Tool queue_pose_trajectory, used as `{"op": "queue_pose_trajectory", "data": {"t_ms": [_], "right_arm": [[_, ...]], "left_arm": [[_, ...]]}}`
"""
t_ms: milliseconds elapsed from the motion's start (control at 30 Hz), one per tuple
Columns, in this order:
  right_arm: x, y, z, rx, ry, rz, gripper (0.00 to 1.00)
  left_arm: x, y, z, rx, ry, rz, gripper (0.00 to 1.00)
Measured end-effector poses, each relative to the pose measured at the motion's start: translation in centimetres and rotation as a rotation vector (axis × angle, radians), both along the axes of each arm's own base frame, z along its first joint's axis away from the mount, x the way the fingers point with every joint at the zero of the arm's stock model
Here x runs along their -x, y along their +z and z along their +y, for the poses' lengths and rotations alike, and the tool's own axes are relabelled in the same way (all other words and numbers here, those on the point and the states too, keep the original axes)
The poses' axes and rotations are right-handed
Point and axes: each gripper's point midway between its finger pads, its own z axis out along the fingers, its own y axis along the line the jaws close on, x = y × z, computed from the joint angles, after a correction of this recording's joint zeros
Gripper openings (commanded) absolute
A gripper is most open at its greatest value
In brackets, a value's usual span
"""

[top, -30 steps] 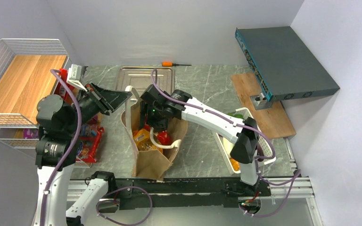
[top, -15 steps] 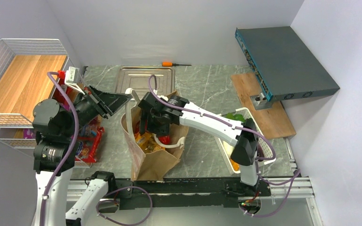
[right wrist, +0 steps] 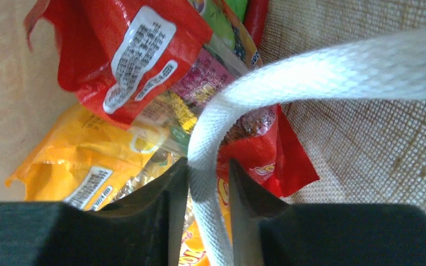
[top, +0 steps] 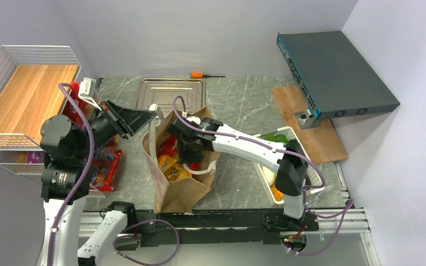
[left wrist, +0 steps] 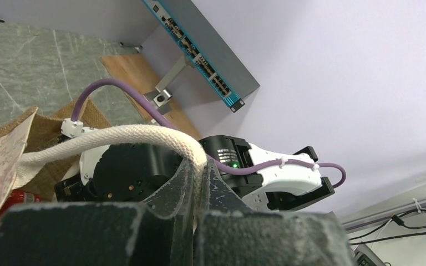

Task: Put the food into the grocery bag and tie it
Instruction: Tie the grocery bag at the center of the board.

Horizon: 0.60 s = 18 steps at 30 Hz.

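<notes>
Grey marbled tabletop (top: 244, 105), walled in pale lilac: the grocery bag (top: 180, 185) stands open near the middle, between the two arms, as the work appears to turn from loading to tying. The left gripper (left wrist: 196, 172) is clamped on one white handle (left wrist: 116, 138) at the bag's far left rim, holding it raised. The right gripper (right wrist: 205, 172), reaching down into the mouth, is closing around the other handle (right wrist: 321, 72). Inside lie a red packet (right wrist: 122, 55), an orange packet (right wrist: 66, 166) and a red chili (right wrist: 255, 16). The white basket (top: 289, 130) to the right holds a green item (top: 277, 136) and something orange (top: 276, 194), so loading may not be finished. Next, judging by the grips, the loops must be drawn together and crossed above the mouth without tipping the bag.
</notes>
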Motion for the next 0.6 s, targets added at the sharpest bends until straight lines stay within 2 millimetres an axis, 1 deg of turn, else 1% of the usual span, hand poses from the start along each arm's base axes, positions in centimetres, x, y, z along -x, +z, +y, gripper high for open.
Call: {"op": "queue_pose_trajectory", "data": {"t_ms": [67,133,167,267,333,400,467,533,600], "right_arm": [[-0.2,0.2,0.2,-0.008,0.02,-0.015,0.2],[-0.4,0.9,0.5,-0.013,0.037,-0.03,0.16],[-0.6,1.6,0.9,-0.02,0.044,-0.038,0.15],[-1.8,5.0,2.7,-0.077,0.063,-0.087,0.13],[-2.6,8.3,3.7,-0.134,0.071,-0.128,0.1],[-3.1,11.8,4.1,-0.207,0.077,-0.173,0.08],[-3.3,14.3,3.6,-0.262,0.076,-0.205,0.05],[-3.3,16.0,2.0,-0.299,0.062,-0.223,0.0],[-3.3,17.1,0.1,-0.33,0.043,-0.236,0.0]], "left_arm": [[-0.1,-0.1,-0.1,-0.002,-0.004,0.005,0.0],[-0.3,-0.3,-0.1,-0.006,-0.007,0.012,0.0],[-0.4,-0.4,-0.1,-0.009,-0.008,0.013,0.0],[-0.6,-0.4,-0.2,-0.013,-0.009,0.011,0.0],[-0.5,-0.4,-0.2,-0.018,-0.01,0.008,0.0],[-0.5,-0.5,-0.1,-0.027,-0.01,0.003,0.0],[-0.5,-0.6,-0.1,-0.034,-0.01,-0.002,0.0],[-0.5,-0.6,-0.1,-0.035,-0.01,-0.003,0.0],[-0.4,-0.6,-0.1,-0.036,-0.01,-0.007,0.0]]}}
